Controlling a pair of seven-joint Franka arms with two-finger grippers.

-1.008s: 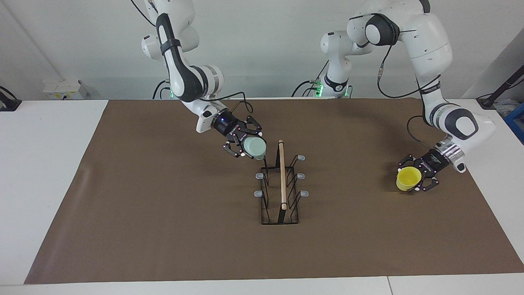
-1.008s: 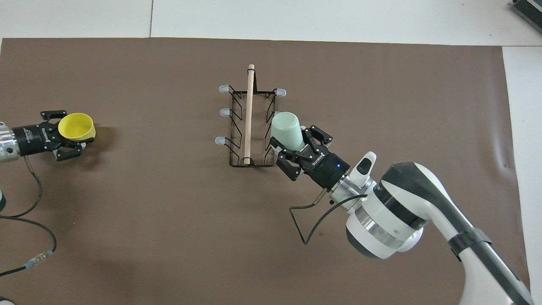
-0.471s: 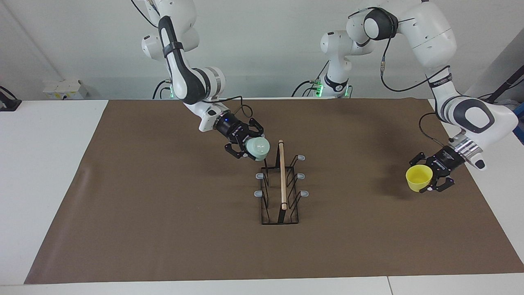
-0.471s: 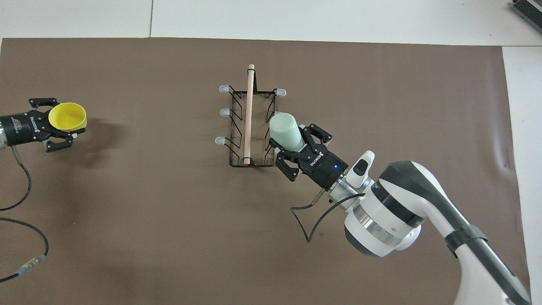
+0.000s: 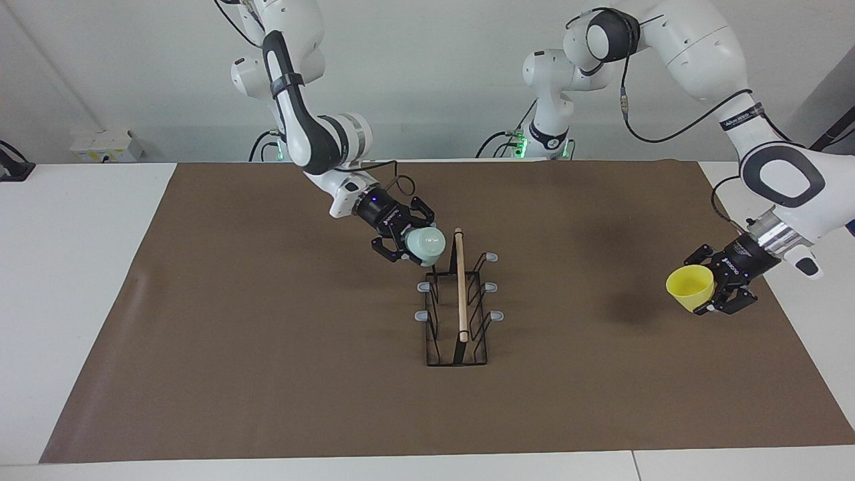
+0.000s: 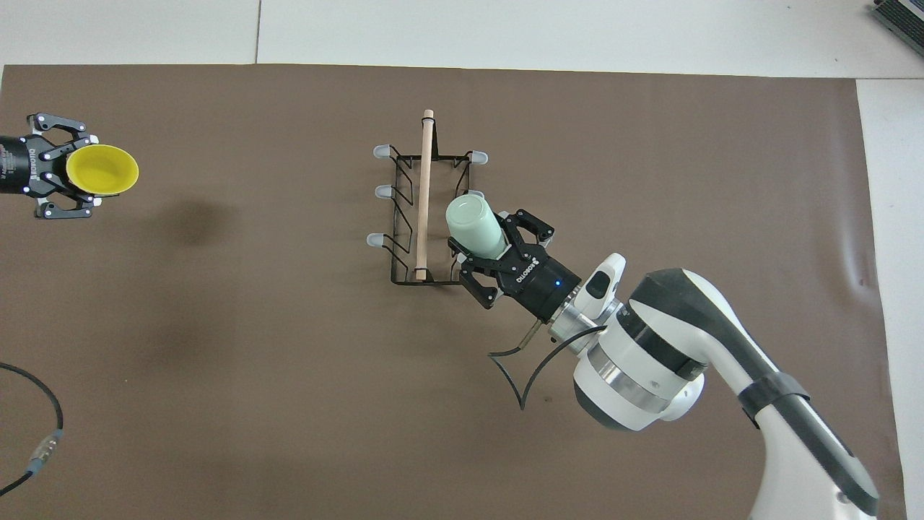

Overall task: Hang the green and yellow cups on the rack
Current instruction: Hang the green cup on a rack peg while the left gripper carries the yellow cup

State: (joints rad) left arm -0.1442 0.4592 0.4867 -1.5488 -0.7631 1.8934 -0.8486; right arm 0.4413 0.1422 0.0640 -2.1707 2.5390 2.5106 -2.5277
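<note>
My left arm is mostly cut off at the edge of the overhead view, so only my left gripper [image 6: 68, 171] and a bit of wrist show there. My green cup [image 5: 425, 244] covers the rack's [image 5: 458, 314] prong nearest the robots on the right arm's side, so I cannot tell if the cup touches it.

My right gripper [image 5: 409, 244] is closed on the green cup, pinching it near its open end. The cup lies tilted, almost on its side. Its long line runs from my fingers toward the rack, and its flat bottom points at the rack's wooden rod [image 5: 460, 284]. It is up in the air over the rack's end nearest the robots.

My left gripper is closed on the yellow cup [image 5: 691, 286], with 1 finger on each side of its narrow part. That cup is in the air over the brown mat [image 5: 267, 374] at the left arm's end, well apart from the rack. Its wide mouth points toward the rack.
</note>
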